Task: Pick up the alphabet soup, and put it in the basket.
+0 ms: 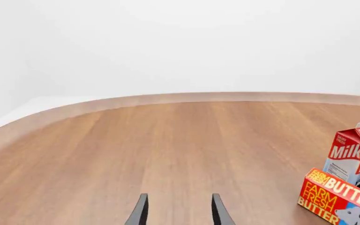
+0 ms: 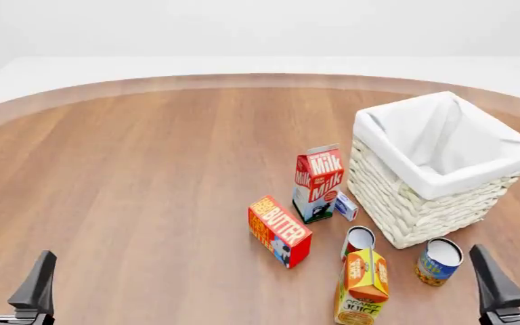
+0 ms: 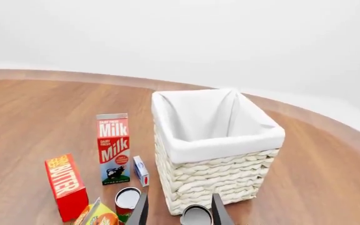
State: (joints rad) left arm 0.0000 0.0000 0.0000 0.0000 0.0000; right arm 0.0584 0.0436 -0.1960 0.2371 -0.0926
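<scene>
Left gripper (image 2: 9, 279): seen at the lower left corner of the front view, two dark fingers (image 2: 36, 281) pointed upward in the frame and spread apart, nothing held between them. In the left wrist view, the same fingertips (image 1: 140, 211) are shown at the bottom edge, parted.

Right gripper (image 2: 517, 269): seen at the lower right corner of the front view, fingers likewise raised and parted, one cut off by the frame edge. In the right wrist view, the tips (image 3: 217, 211) are shown at the bottom centre, apart, nothing gripped.
</scene>
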